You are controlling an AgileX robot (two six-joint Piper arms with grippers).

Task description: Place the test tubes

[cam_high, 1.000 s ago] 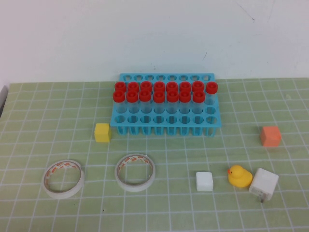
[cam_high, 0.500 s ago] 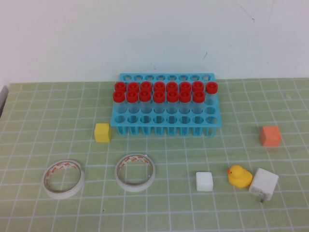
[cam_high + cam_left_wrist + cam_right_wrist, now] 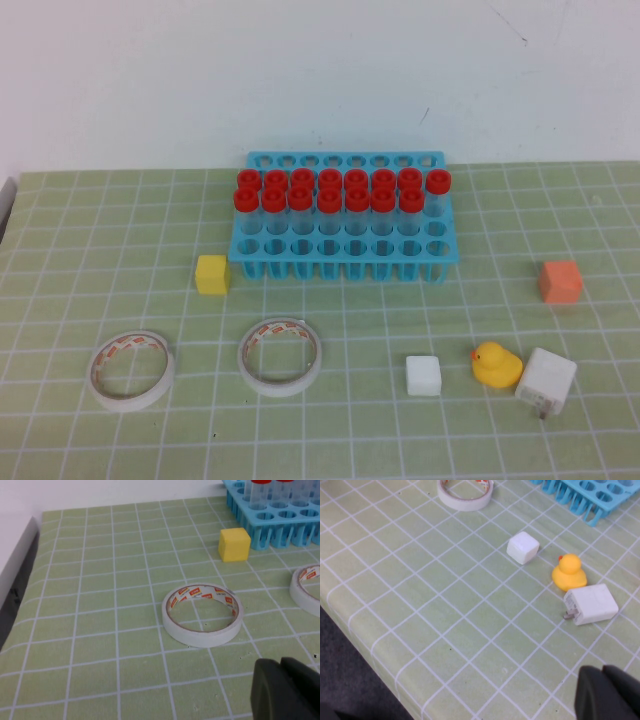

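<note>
The left gripper (image 3: 281, 680) was seen only in its own wrist view, held low over the green checked mat (image 3: 80, 260) at the front left, its jaws pressed together with nothing between them. Just beyond it, a roll of white tape (image 3: 125, 398) was laid flat. A second tape roll (image 3: 280, 385) was laid to its right, apart from it. A yellow cube (image 3: 212, 274) was set just beside the front left corner of the blue rack (image 3: 340, 245).

The rack was placed at the middle back of the mat. The red-capped test tubes (image 3: 329, 200) were stood upright in it in two neighbouring rows, eight in the farther row and seven in the nearer. Open holes were seen in the rows in front and in the row behind.

To the front right, a white cube (image 3: 423, 376), a yellow duck (image 3: 495, 364) and a white charger (image 3: 546, 381) were lined up, the duck touching or almost touching the charger. An orange cube (image 3: 559, 282) was set alone farther back on the right.

The right gripper (image 3: 602, 685) was caught only by its wrist view, over the mat at the front right near the charger, likewise closed tight and empty.
</note>
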